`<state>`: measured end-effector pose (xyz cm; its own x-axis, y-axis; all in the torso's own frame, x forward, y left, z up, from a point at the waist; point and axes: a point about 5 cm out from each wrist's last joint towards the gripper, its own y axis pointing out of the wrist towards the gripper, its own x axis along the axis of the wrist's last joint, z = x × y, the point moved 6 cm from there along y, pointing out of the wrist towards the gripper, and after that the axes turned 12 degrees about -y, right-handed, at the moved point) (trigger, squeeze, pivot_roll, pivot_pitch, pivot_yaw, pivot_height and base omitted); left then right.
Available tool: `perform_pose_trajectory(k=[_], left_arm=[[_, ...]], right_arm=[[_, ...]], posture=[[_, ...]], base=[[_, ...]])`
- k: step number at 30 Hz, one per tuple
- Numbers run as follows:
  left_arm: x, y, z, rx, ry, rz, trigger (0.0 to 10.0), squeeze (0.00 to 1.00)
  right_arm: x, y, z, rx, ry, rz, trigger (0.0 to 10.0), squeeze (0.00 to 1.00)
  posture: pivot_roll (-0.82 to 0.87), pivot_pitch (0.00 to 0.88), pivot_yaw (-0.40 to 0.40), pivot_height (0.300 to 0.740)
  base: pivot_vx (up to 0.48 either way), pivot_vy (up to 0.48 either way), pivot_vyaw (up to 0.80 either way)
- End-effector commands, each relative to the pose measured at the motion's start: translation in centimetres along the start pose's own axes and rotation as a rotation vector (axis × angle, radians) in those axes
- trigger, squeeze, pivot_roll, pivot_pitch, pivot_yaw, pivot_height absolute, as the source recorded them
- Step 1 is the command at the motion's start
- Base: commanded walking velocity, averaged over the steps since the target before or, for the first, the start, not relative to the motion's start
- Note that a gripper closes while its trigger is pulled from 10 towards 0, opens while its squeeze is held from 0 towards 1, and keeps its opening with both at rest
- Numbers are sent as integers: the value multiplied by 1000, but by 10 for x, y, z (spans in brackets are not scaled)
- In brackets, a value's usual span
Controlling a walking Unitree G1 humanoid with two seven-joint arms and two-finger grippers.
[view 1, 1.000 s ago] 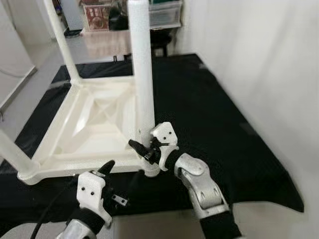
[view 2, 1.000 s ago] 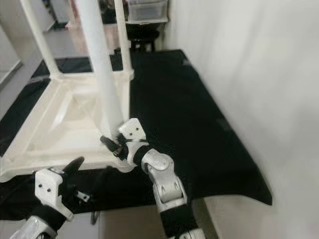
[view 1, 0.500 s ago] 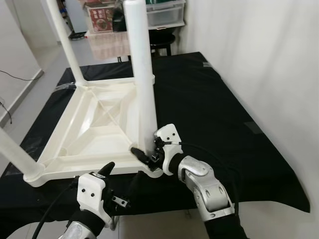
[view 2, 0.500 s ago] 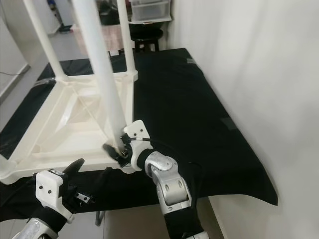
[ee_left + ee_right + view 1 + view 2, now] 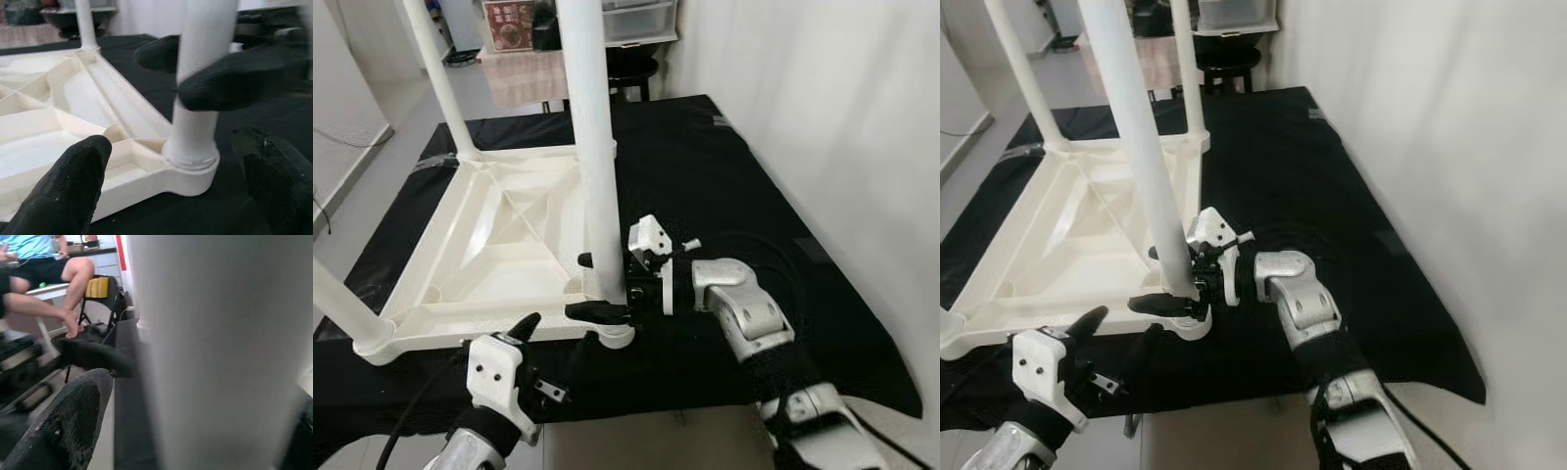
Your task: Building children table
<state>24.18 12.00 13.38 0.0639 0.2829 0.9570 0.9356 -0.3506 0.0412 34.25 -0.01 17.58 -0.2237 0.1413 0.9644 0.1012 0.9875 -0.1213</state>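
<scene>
My right claw (image 5: 598, 287) has swung round since a second ago and now stands open around the white plastic table leg (image 5: 590, 147) low, at its socket in the upturned white tabletop (image 5: 499, 250). Judged: seating it. Left claw (image 5: 548, 352) waits at six o'clock, spread wide.

The right arm (image 5: 744, 308) has silver rounded shells and black joints; the left wrist housing (image 5: 494, 377) is white with dark screws, a black cable trailing. Both carry long black fingers (image 5: 73, 183).
</scene>
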Motion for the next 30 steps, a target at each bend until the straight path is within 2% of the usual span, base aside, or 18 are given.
perform_pose_trajectory(k=[1, 5, 6, 7, 9, 10, 15, 19, 24, 25, 26, 27, 28, 29, 30], left_arm=[[-4, -2, 3, 8, 3, 17, 10000, 0], [-4, -2, 2, 8, 3, 18, 10000, 0], [-4, -2, 2, 7, 3, 18, 10000, 0], [-4, -2, 2, 6, 3, 19, 10000, 0], [-4, -2, 2, 6, 3, 19, 10000, 0], [-4, -2, 2, 6, 4, 19, 10000, 0], [-3, -3, 2, 6, 4, 19, 10000, 0], [-3, -3, 1, 7, 3, 17, 10000, 0], [-1, -4, 2, 8, 4, 14, 10000, 0], [-1, -5, 4, 9, 5, 15, 10000, 0], [-1, -5, 4, 9, 5, 15, 10000, 0], [-1, -5, 6, 10, 5, 16, 10000, 0], [1, -5, 6, 9, 5, 16, 10000, 0], [-1, -5, 7, 8, 12, 21, 10000, 0], [-1, -5, 8, 11, 11, 20, 10000, 0]], right_arm=[[2, 2, -2, 20, -1, -20, 10000, 0], [3, 2, 1, 65, -9, -22, 10000, 0], [2, 3, 0, 76, -2, -13, 8588, 0], [1, 3, -2, 78, -7, -1, 1059, 0], [0, 4, -3, 82, -12, 4, 1059, 0], [1, 3, -4, 87, -3, -7, 0, 0], [-5, 1, -4, 93, -12, -10, 0, 0], [-15, -9, -12, -34, -78, 55, 0, 0], [-15, -17, -12, -134, -68, 54, 0, 0], [-26, -17, -32, -651, 62, 128, 0, 0], [-26, -17, -32, -651, 62, 128, 0, 0], [-46, -53, -35, -1089, 204, 254, 0, 0], [-48, -47, -10, -1058, 220, 278, 0, 0], [-43, -41, -5, -1002, 191, 248, 0, 0], [-40, -27, -3, -859, 132, 216, 0, 0]], posture=[[6, 51, 48, 740], [8, 52, 50, 740], [5, 55, 52, 740], [8, 56, 51, 740], [8, 56, 51, 740], [10, 58, 51, 740], [6, 65, 47, 740], [-1, 79, 35, 740], [-13, 85, 35, 740], [-40, 92, 41, 740], [-40, 92, 41, 740], [-40, 92, 41, 740], [-33, 100, 47, 740], [-54, 95, 58, 740], [-55, 77, 60, 740]], base=[[0, 0, 0], [0, 0, 0], [0, 0, 0], [0, 0, 0], [0, 0, 0], [0, 0, 0], [0, 0, 0], [0, 0, 0], [0, 0, 0], [0, 0, 0], [0, 0, 0], [0, 0, 0], [0, 0, 0], [0, 0, 0], [0, 0, 0]])
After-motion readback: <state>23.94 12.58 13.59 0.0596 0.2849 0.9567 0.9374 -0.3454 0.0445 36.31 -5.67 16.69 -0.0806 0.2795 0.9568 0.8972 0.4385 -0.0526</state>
